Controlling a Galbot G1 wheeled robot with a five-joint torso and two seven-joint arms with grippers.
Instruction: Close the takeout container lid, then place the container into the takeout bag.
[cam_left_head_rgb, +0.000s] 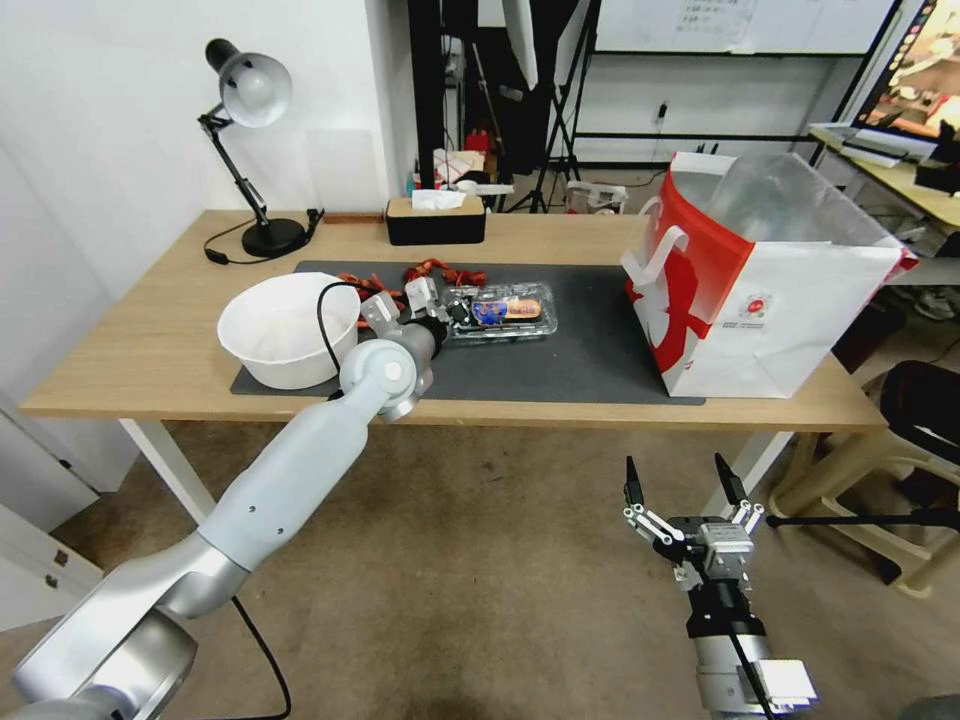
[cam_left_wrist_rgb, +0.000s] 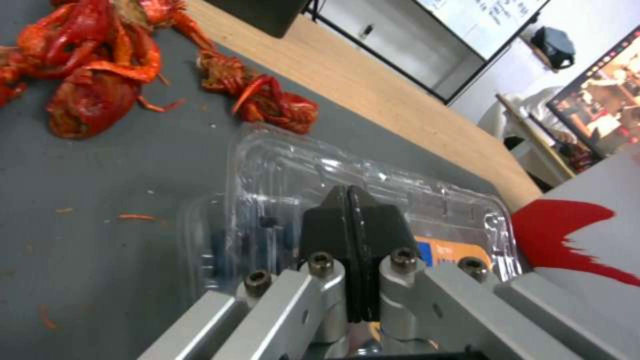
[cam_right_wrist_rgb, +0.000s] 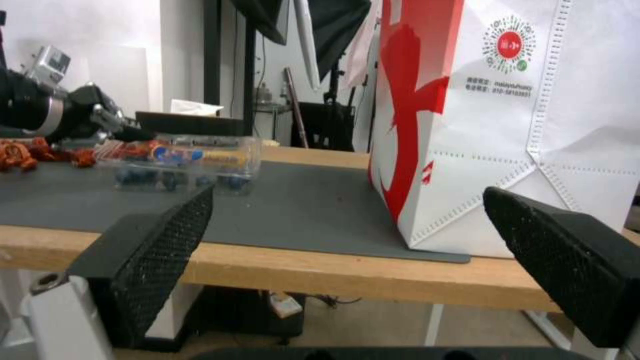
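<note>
Takeout container (cam_left_head_rgb: 502, 312) lies lengthwise toward the bag (cam_left_head_rgb: 760, 280), its near end beneath the pinched-shut left hand (cam_left_head_rgb: 432, 305); right hand (cam_left_head_rgb: 685, 482) hangs wide open.

1. The head camera is looking forward and down over the whole surface (cam_left_head_rgb: 150, 350) from well back.
2. The left wrist camera is hovering close above the takeout container (cam_left_wrist_rgb: 373, 200).
3. The right wrist camera is sitting a little above the surface's level, facing the takeout bag (cam_right_wrist_rgb: 507, 125); all three views are sharing the container.
</note>
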